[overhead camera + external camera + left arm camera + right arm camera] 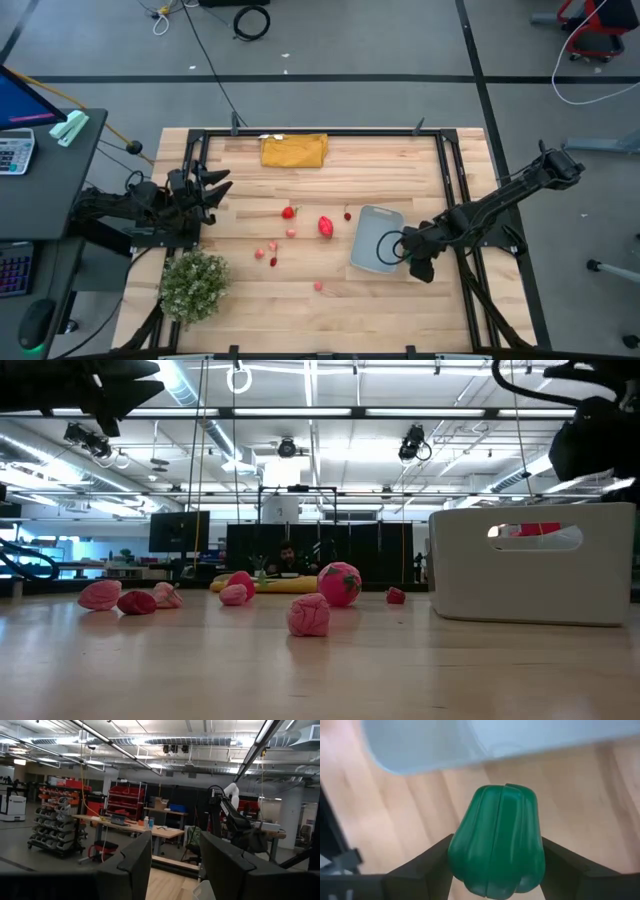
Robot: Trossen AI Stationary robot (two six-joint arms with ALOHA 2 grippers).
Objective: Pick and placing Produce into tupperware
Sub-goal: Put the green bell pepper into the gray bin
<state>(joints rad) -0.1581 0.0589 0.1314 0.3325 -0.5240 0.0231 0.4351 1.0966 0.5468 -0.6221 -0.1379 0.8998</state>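
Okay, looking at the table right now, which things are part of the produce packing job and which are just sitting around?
Job:
- tupperware
- green pepper, held in right gripper
- red and pink produce pieces

Lying about:
- yellow cloth
- pale-green plant
- left gripper, open, waiting at the table's left edge

A wooden table (400, 310) is carrying a yellow cloth (294, 150) at its far edge, a bushy plant (194, 284) at its near left corner, scattered red and pink produce (326, 226) mid-table, and the tupperware (376, 240) to their right.
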